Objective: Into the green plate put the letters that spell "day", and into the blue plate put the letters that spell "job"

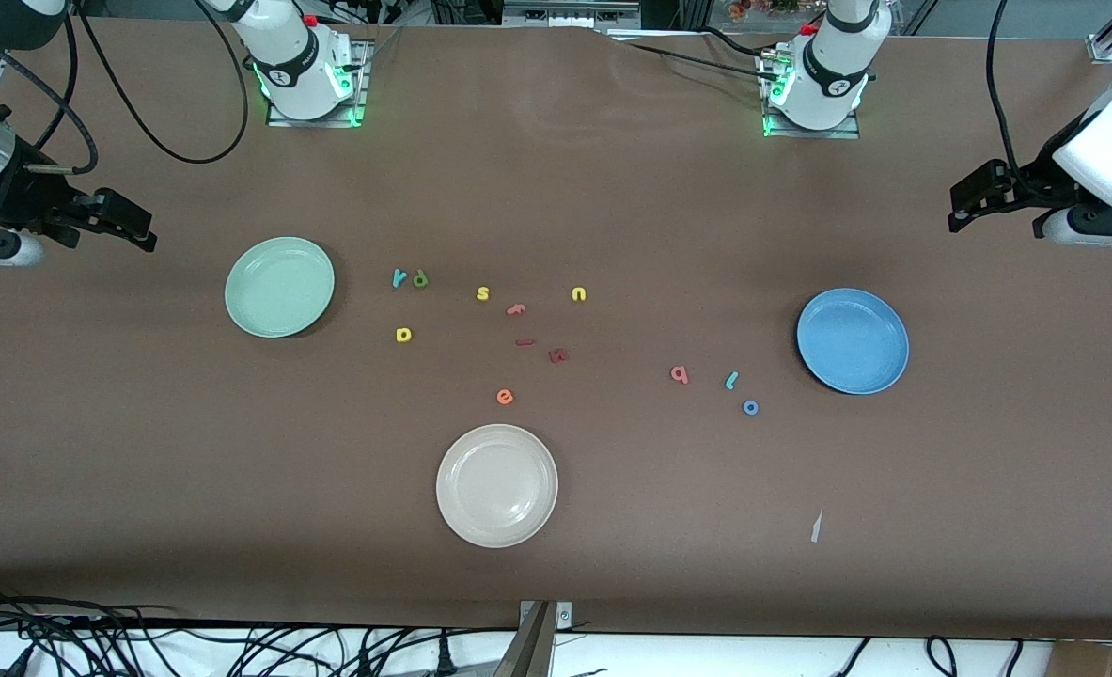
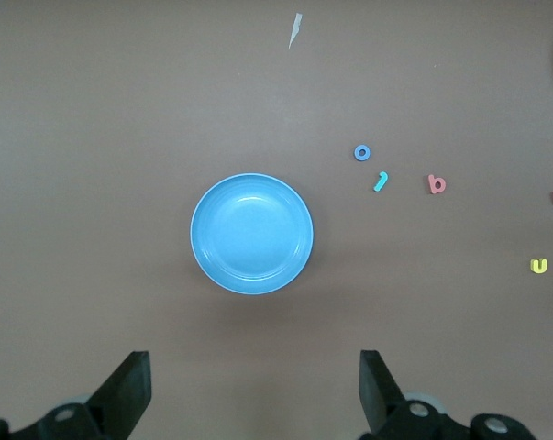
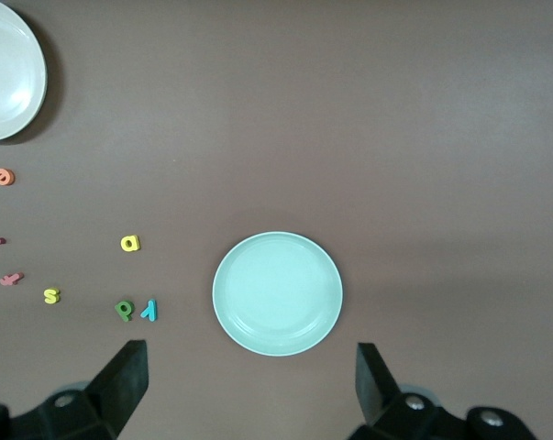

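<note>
The green plate lies toward the right arm's end. Beside it are the teal "y", the dark green "d" and the yellow rounded letter. The blue plate lies toward the left arm's end, with the teal hooked "j", the blue "o" and the pink "b" close by. Both plates hold nothing. My right gripper hangs open, high over the table's end near the green plate. My left gripper hangs open, high near the blue plate.
A cream-white plate sits nearest the front camera. Between the plates lie a yellow "s", a yellow "u", an orange "e" and small red pieces. A scrap of paper lies near the front edge.
</note>
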Controlling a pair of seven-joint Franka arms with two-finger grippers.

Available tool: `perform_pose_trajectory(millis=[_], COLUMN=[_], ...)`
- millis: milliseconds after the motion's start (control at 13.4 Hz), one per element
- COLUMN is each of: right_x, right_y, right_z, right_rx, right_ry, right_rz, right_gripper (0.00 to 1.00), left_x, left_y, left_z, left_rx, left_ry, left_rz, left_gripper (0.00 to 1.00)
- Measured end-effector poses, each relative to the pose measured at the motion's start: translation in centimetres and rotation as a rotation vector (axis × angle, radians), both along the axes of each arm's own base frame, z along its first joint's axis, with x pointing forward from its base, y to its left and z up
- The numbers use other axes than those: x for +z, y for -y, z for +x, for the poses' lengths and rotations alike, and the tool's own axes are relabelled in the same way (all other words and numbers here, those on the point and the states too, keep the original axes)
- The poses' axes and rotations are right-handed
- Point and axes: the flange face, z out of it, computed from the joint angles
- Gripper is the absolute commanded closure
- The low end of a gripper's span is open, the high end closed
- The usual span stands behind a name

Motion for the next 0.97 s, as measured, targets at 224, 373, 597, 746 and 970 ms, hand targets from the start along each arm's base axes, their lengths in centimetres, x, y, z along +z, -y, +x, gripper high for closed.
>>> perform_pose_trajectory(millis=[224, 373, 597, 746, 970], right_x=[-0.01, -0.01, -0.01, -0.01, -0.01], right_y=[0.0, 0.0, 0.0, 0.0, 0.0], right_z=[-0.01, -0.01, -0.01, -0.01, -0.01], right_rx=[0.0, 0.0, 0.0, 0.0, 0.0], right_ry=[-0.001, -0.001, -0.001, -0.001, -0.001], right_rz=[0.0, 0.0, 0.0, 0.0, 0.0], right_gripper=[0.0, 0.0, 0.0, 0.0, 0.0], left_x=[-0.42, -0.79, -0.87, -0.87, -0.87], left_y=[-0.39, -0.68, -0.84, -0.9, -0.93], left_z=[0.24, 0.44, 0.49, 0.49, 0.5], left_rx=[0.009, 0.015, 0.018, 0.019, 0.019], left_ry=[-0.008, -0.014, -0.016, -0.016, -0.016], left_rz=[0.0, 0.001, 0.001, 0.001, 0.001], left_gripper=[0.0, 0.0, 0.0, 0.0, 0.0])
